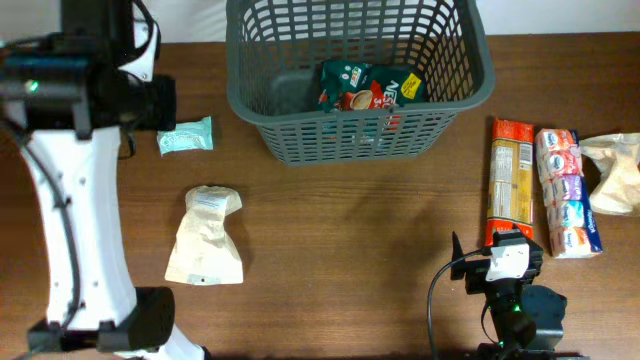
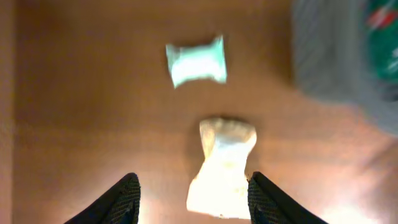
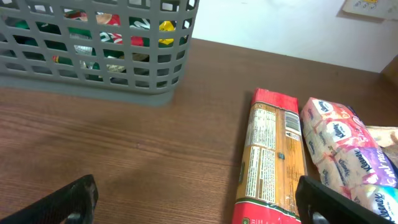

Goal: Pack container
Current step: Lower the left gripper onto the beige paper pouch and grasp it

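Note:
The dark grey lattice container (image 1: 262,112) stands at the far middle of the table and holds a green and red packet (image 1: 365,88). It also shows blurred in the left wrist view (image 2: 329,56) and clear in the right wrist view (image 3: 93,56). My left gripper (image 2: 193,199) is open and empty, high above a cream paper bag (image 2: 224,168) and a mint packet (image 2: 196,62). My right gripper (image 3: 199,199) is open and empty, low near the front edge. A red and orange pasta packet (image 3: 273,155) lies just inside its right finger.
The cream bag (image 1: 205,238) and mint packet (image 1: 186,138) lie left of the container. The pasta packet (image 1: 510,175), a tissue multipack (image 1: 568,192) and a crumpled paper bag (image 1: 618,172) lie at the right. The left arm's white body (image 1: 60,210) fills the left edge.

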Robot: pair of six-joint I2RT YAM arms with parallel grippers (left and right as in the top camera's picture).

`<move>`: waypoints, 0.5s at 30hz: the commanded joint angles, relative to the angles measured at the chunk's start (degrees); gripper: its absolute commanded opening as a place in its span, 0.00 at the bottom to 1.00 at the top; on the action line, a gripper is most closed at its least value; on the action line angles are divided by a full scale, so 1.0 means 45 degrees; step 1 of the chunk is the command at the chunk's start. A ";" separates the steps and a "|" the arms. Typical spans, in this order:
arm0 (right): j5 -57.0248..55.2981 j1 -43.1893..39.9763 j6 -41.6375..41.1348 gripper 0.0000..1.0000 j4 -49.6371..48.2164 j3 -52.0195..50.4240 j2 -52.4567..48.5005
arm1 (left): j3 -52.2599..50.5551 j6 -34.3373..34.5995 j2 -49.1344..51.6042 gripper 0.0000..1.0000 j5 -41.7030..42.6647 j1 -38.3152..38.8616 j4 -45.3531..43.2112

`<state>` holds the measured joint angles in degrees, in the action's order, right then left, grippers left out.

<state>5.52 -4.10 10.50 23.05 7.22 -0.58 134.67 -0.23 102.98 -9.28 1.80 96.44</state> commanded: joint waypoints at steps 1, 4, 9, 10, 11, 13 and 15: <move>0.0058 -0.0097 -0.0102 0.99 -0.0029 -0.0102 0.0083 | -0.1817 0.0699 0.0170 0.50 -0.0131 -0.0228 0.0000; 0.0058 -0.0097 -0.0102 0.99 -0.0029 -0.0102 0.0083 | -0.3735 0.0724 0.0170 0.50 0.0189 -0.0364 -0.0442; 0.0058 -0.0097 -0.0102 0.99 -0.0029 -0.0102 0.0083 | -0.7033 0.0267 0.0034 0.37 0.0986 -0.0418 -0.1851; 0.0058 -0.0097 -0.0102 0.99 -0.0029 -0.0102 0.0083 | -0.7684 0.0121 -0.0083 0.37 0.1258 -0.0418 -0.2171; 0.0058 -0.0097 -0.0102 0.99 -0.0029 -0.0102 0.0083 | -0.8354 0.0044 -0.0243 0.37 0.1540 -0.0418 -0.2506; 0.0058 -0.0097 -0.0102 0.99 -0.0029 -0.0102 0.0083 | -0.9826 0.0044 -0.0743 0.37 0.1851 -0.0418 -0.3473; 0.0058 -0.0097 -0.0102 0.99 -0.0029 -0.0102 0.0083 | -1.1113 0.0029 -0.1282 0.38 0.1885 -0.0418 -0.4551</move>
<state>5.50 -4.10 10.48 23.03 7.22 -0.58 90.41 0.97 102.26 -3.53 0.21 78.89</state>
